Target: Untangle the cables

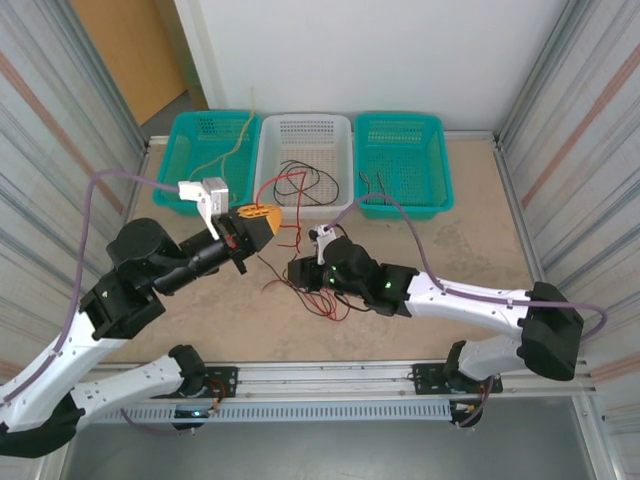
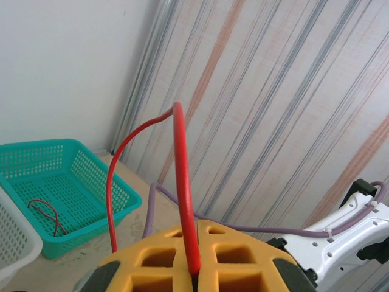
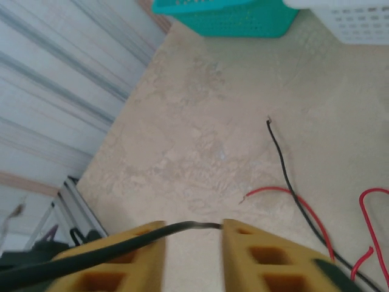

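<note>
Pointing up: red cable (image 2: pixel 180 170), L claw (image 2: pixel 194 277)

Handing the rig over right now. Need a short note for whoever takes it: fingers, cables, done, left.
Grippers: the left gripper has its fingers shut on a red cable that arches up from them; the right gripper has its fingers apart, with a black cable across the gap, not clamped.
Cables: tan cables in the left teal basket; red and black loops in the white basket; one red strand in the right teal basket.
Done: the tan cables look separated.
Left: the red-black tangle on the table by the right gripper.
</note>
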Controlling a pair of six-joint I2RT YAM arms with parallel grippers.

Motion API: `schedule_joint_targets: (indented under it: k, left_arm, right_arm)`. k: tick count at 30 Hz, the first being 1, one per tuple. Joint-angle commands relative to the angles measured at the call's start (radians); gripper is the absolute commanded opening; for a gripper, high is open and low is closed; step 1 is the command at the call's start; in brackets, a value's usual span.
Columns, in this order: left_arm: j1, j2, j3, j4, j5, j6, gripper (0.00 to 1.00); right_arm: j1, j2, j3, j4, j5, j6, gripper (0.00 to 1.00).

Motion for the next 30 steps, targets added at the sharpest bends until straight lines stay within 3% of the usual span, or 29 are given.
schedule_joint_targets:
  k: [1, 7, 20, 26, 28, 30]
  left_arm:
    - [-0.005, -0.003, 0.026, 0.060, 0.025, -0.019, 0.00]
    - [-0.006, 0.016, 0.048, 0.062, 0.031, -0.020, 0.00]
    - [-0.006, 0.049, 0.130, 0.091, 0.012, -0.033, 0.00]
    - [-0.006, 0.050, 0.137, 0.079, -0.023, -0.035, 0.00]
    - [-0.006, 0.054, 0.140, 0.071, -0.031, -0.039, 0.00]
    - [-0.006, 0.056, 0.133, 0.081, -0.031, -0.051, 0.00]
  right_arm:
    - [-0.015, 0.033, -0.022, 0.048, -0.011, 0.025, 0.17]
    - [-0.033, 0.059, -0.057, 0.029, -0.001, 0.084, 0.00]
    - [-0.052, 0.101, -0.194, 0.094, 0.013, 0.198, 0.00]
    - [-0.053, 0.055, -0.186, 0.045, 0.025, 0.166, 0.00]
    - [-0.009, -0.015, -0.162, -0.014, 0.091, 0.100, 0.00]
    - [0.071, -0.106, -0.152, -0.014, 0.190, -0.002, 0.29]
